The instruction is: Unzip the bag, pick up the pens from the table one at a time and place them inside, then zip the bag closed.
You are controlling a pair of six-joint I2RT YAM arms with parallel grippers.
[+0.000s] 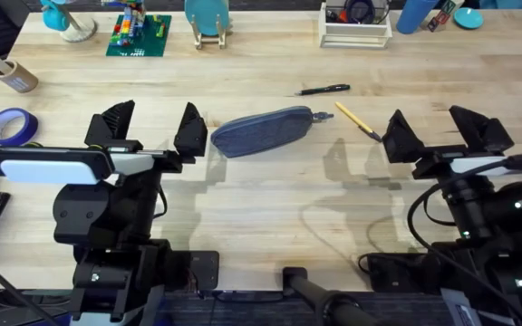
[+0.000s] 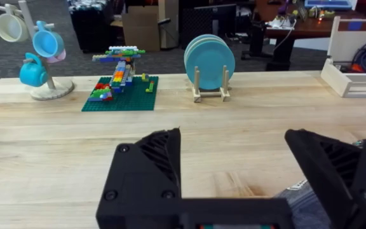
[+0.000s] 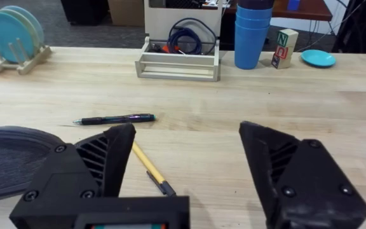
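On the worktop [image 1: 270, 217] the bag [image 1: 261, 131] lies zipped, pens at its 2 to 3 o'clock; left fingers [image 1: 152, 127] and right fingers [image 1: 442, 129] spread, empty; tugging the pull unbraced might drag it.

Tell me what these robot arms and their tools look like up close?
Both arms are mostly black. The left arm has a white link with a pale blue patch; the right arm shows a similar white section. Each ends in a black tool, the left tool and right tool, with two wedge-shaped ribbed fingers fixed by small screws. Black cables loop near the bases.
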